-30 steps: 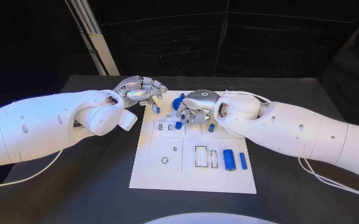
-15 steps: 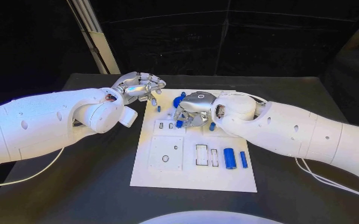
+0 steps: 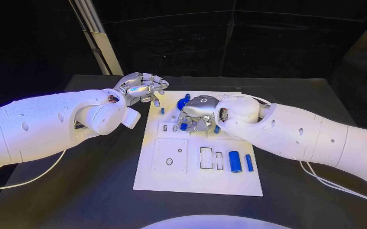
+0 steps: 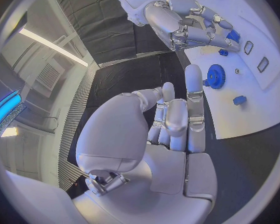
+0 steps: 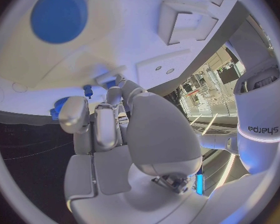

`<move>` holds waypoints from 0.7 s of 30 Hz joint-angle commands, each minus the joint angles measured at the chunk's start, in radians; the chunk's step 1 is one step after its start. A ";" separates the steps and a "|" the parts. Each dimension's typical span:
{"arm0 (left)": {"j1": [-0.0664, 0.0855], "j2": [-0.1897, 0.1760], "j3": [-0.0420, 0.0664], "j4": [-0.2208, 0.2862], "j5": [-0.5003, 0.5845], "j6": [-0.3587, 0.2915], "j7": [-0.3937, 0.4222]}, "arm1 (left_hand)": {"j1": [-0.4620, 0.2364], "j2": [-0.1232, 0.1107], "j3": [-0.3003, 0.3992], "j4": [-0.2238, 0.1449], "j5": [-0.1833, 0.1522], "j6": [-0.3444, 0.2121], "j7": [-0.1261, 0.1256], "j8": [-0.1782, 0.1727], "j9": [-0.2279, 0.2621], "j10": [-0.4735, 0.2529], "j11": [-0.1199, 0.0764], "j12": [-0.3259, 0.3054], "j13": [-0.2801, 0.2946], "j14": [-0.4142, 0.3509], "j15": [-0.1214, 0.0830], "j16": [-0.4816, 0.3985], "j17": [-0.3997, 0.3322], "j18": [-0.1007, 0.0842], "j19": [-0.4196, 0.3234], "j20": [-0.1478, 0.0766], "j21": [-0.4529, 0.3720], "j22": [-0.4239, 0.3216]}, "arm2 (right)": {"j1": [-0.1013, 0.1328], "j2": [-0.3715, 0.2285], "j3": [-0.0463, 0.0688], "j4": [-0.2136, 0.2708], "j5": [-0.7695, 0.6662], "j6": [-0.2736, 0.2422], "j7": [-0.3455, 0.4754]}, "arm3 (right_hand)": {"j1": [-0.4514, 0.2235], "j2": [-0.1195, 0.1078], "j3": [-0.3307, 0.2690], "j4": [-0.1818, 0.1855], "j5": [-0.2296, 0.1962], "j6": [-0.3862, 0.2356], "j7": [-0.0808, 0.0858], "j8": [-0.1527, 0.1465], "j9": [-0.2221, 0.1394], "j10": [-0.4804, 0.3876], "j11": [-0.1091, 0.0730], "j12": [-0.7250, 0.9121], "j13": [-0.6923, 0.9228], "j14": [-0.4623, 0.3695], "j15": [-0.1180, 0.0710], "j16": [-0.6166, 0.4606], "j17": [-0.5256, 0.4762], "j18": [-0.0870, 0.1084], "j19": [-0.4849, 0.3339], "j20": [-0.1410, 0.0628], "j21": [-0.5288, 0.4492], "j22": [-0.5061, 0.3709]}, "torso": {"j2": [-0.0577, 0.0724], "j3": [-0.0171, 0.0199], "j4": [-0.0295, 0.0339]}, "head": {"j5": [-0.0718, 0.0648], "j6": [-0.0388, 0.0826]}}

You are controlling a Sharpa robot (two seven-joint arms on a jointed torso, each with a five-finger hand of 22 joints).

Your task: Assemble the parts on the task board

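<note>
Left hand (image 3: 142,89), fingers apart, hovers off the task board's (image 3: 229,184) far-left corner; right hand's (image 3: 197,113) fingers' state unclear.

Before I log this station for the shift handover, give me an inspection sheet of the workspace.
Surface: black table, bare round the board.
Job's things: white board mid-table; two blue cylinders lying near its right edge; blue gear and small blue parts at its far end.
Clutter: nothing seen.
Hands: left hand off the board's far left corner, fingers apart, holding nothing; right hand over the board's far half, fingers curled down, grasp cannot be told.
Cables: white cable beside the right arm, another under the left arm.
Surroundings: black curtain behind the table.
</note>
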 commanded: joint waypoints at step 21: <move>0.001 0.004 0.000 -0.009 0.008 0.008 0.011 | -0.019 -0.004 0.016 -0.008 -0.001 -0.010 0.003 0.007 -0.003 -0.007 0.002 0.009 -0.005 -0.009 0.000 0.003 -0.003 0.013 0.007 -0.002 -0.006 -0.001 | 0.001 0.002 -0.002 -0.008 -0.012 0.001 -0.004 | -0.115 -0.009 0.077 -0.012 -0.016 0.117 0.032 0.031 0.009 0.038 0.037 0.096 0.089 0.043 0.022 0.027 0.028 -0.016 0.001 0.021 0.025 0.033 | 0.001 0.0002 -0.0012 | -0.002 -0.002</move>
